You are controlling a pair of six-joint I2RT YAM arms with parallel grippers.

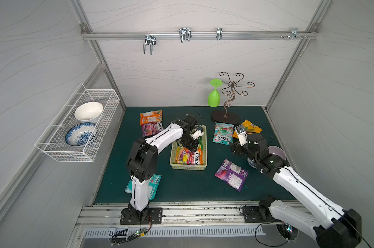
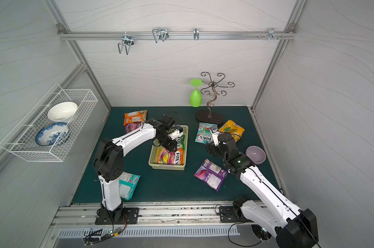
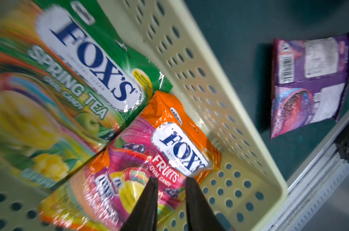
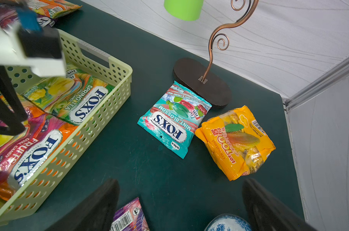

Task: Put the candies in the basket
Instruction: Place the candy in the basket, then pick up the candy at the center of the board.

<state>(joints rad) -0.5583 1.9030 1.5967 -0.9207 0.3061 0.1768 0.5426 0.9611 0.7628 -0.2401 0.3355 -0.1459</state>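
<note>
The pale yellow-green basket [image 1: 188, 167] [image 3: 209, 70] sits mid-mat and holds an orange Fruits packet [image 3: 163, 144] and a green Spring Tea packet [image 3: 85, 60]. My left gripper [image 3: 170, 179] hovers inside it just over the orange packet, jaws a little apart with nothing between them. Loose candies lie on the mat: teal [image 1: 223, 133], yellow [image 1: 249, 127], purple [image 1: 232, 174], orange [image 1: 151, 117], purple-pink [image 1: 152, 128], and a teal one [image 1: 155, 184] partly under the left arm. My right gripper [image 4: 179, 184] hangs wide open and empty between the purple and teal packets.
A copper hook stand [image 1: 224, 117] with an upturned green glass [image 1: 214, 96] hanging from it stands at the back. A lilac bowl [image 2: 255, 154] and a blue-patterned bowl [image 4: 227, 223] sit beside the right arm. A white wire basket [image 1: 78, 128] with two bowls hangs on the left wall.
</note>
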